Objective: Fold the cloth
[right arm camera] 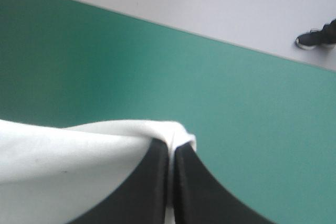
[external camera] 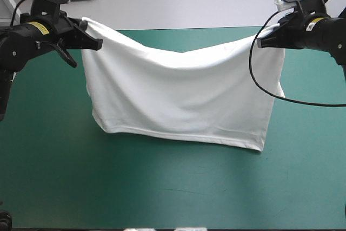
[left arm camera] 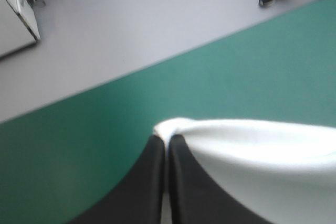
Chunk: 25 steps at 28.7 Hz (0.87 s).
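Note:
The white T-shirt (external camera: 181, 98) hangs lifted between both arms, its upper edge sagging in the middle and its lower edge clear of the teal-green cover. My left gripper (external camera: 96, 43) is shut on the shirt's upper left corner. My right gripper (external camera: 261, 42) is shut on the upper right corner. In the left wrist view the black fingers (left arm camera: 181, 182) meet with a fold of the T-shirt (left arm camera: 257, 150) pinched at their tips. The right wrist view shows the same: fingers (right arm camera: 155, 182) together, with the T-shirt (right arm camera: 68, 150) bunched at the tips and trailing to one side.
The teal-green cover (external camera: 162, 187) lies bare in front of the shirt and on both sides. The table's far edge (external camera: 184, 27) runs just behind the lifted shirt, with grey floor beyond it.

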Tool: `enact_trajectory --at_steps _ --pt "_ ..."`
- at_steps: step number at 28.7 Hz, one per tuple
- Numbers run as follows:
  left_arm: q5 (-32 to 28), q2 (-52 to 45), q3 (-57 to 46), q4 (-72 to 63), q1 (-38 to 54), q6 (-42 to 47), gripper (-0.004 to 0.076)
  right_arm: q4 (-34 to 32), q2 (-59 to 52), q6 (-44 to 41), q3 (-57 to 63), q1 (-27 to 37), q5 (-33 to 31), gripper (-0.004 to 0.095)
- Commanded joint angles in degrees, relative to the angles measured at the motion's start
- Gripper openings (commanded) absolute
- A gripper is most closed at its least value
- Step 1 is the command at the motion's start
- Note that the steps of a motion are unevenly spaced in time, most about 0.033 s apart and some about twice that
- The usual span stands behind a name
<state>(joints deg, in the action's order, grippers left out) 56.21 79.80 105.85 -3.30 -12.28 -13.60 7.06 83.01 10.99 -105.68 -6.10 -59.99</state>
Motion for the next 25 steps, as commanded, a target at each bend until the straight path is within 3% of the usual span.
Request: enact_trajectory --at_steps 1,7,11,17,22,25 --pt "-16.4 -1.1 2.4 0.4 -0.1 -0.1 -0.0009 -0.2 -0.3 -0.1 -3.9 0.6 11.6 -0.0017" --pt "-26.5 4.4 7.2 1.7 -0.1 -1.0 -0.0009 -0.8 7.5 0.2 -16.1 0.6 15.8 -0.0017" --pt "-28.4 10.0 13.3 1.8 -0.1 -1.2 -0.0008 -0.5 13.7 0.2 -26.8 1.2 17.7 -0.0017" --pt "-33.9 16.9 20.0 1.8 0.0 -1.2 -0.0009 6.9 19.5 2.8 -33.1 5.2 23.6 -0.0017" --pt "-34.8 21.2 20.4 0.8 0.6 -1.1 -0.0008 10.3 23.0 5.2 -33.1 7.9 24.9 -0.0017" --pt "-31.8 24.0 19.9 -4.9 1.9 -0.7 -0.0009 12.4 25.5 7.9 -30.2 8.7 20.4 -0.0017"
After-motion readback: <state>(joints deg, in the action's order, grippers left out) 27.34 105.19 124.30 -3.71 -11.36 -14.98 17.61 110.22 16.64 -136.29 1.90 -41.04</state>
